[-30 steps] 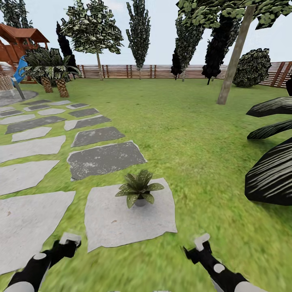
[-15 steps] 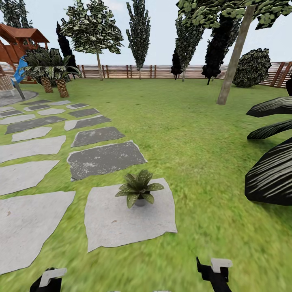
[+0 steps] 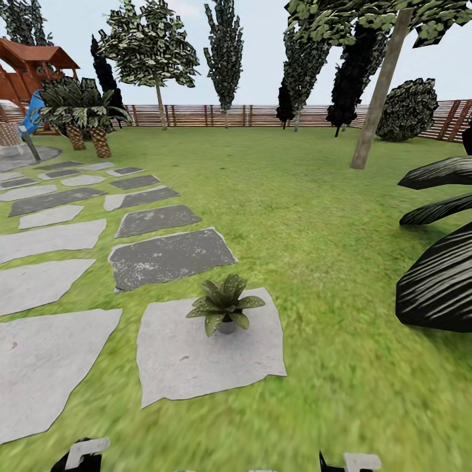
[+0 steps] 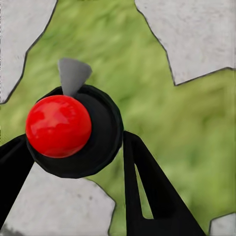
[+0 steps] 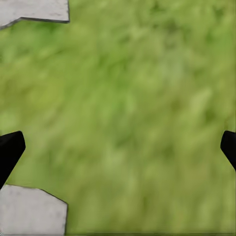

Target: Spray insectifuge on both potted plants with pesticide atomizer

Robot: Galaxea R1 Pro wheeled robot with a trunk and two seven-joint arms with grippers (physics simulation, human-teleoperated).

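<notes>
Lately both arms have been lowered: a second ago they reached well up into the head view, and now the left gripper (image 3: 82,453) and right gripper (image 3: 357,461) are seen at its lower edge, while the garden itself has not shifted. The descent is judged to be aimed at the pesticide atomizer (image 4: 64,128), seen from above in the left wrist view with its red cap and grey nozzle (image 4: 73,73), standing at a grassy gap between stone slabs (image 3: 52,367). It is flanked by the left fingers (image 4: 147,196); whether they press on it cannot be told. The right fingers (image 5: 10,147) are held wide apart over grass.

Around, the lawn (image 3: 314,216) lies open. Large dark leaves (image 3: 439,282) crowd the right side. One potted plant (image 3: 225,307) stands on a pale slab ahead, with no obstacle between.
</notes>
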